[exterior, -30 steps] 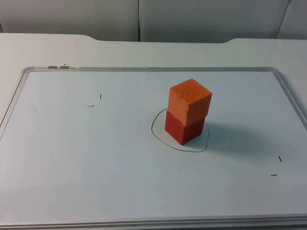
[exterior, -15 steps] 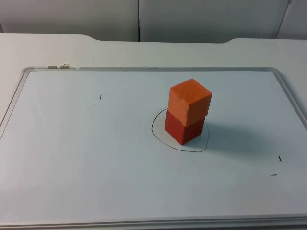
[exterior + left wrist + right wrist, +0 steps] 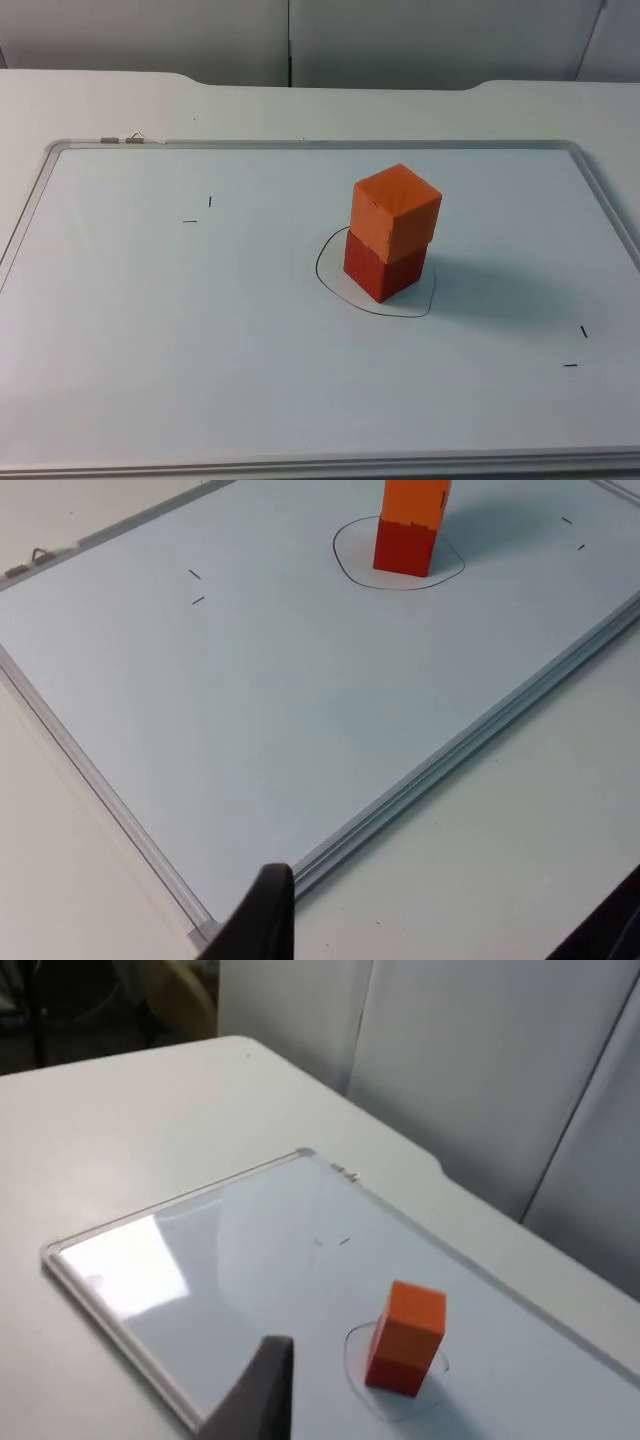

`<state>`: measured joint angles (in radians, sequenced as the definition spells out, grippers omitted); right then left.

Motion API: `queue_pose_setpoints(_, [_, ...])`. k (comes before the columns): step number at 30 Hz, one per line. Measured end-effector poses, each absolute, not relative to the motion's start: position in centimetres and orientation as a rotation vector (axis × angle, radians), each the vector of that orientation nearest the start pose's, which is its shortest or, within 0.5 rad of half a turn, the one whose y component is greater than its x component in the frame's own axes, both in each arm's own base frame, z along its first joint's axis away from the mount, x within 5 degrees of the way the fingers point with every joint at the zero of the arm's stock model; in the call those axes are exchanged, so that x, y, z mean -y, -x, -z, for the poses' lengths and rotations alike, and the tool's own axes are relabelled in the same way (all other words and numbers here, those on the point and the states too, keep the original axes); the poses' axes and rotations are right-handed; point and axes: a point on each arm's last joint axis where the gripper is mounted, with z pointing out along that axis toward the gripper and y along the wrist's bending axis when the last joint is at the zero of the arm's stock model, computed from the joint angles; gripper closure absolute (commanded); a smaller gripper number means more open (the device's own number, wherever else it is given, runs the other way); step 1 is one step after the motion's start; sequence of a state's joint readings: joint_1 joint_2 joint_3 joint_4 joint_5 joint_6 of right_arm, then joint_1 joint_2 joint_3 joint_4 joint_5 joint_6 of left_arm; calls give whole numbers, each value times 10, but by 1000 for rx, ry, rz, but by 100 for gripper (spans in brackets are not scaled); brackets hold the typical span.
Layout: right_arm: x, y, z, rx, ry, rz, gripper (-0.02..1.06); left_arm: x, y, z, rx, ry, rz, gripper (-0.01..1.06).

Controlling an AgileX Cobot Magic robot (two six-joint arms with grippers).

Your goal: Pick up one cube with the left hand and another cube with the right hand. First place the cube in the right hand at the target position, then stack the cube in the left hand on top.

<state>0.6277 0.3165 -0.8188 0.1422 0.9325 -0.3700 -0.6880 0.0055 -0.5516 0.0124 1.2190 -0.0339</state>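
Observation:
An orange cube (image 3: pixel 396 211) stands on a darker red cube (image 3: pixel 382 268), turned slightly askew on it. The red cube sits inside a hand-drawn circle (image 3: pixel 330 285) on the whiteboard (image 3: pixel 200 350). The left wrist view has the stack (image 3: pixel 410 525) far ahead across the board. My left gripper (image 3: pixel 435 942) waits over the bare table just off the board's near edge, open, nothing between its fingers. From high up, the right wrist view looks down on the stack (image 3: pixel 408 1340). My right gripper (image 3: pixel 290 1425) hangs there, apart from the cubes.
The whiteboard's metal frame (image 3: pixel 310 143) rims the work area. Small black tick marks (image 3: pixel 200 210) lie left of the stack and others (image 3: pixel 578 347) at the right front. A grey partition wall (image 3: pixel 300 40) closes the far side.

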Motion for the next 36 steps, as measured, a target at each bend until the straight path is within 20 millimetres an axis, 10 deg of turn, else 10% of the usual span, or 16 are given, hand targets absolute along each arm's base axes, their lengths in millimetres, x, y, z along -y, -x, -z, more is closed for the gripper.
queue_pose_setpoints(13, [-11, 8, -322, -1754, 888, -422, 4, -9, 10, -282, -2033, -656, 434, 0])
queue_pose_setpoints(36, [4, 26, -306, -1807, 862, -430, 4, -4, 6, -279, -1965, -715, 423, 0])
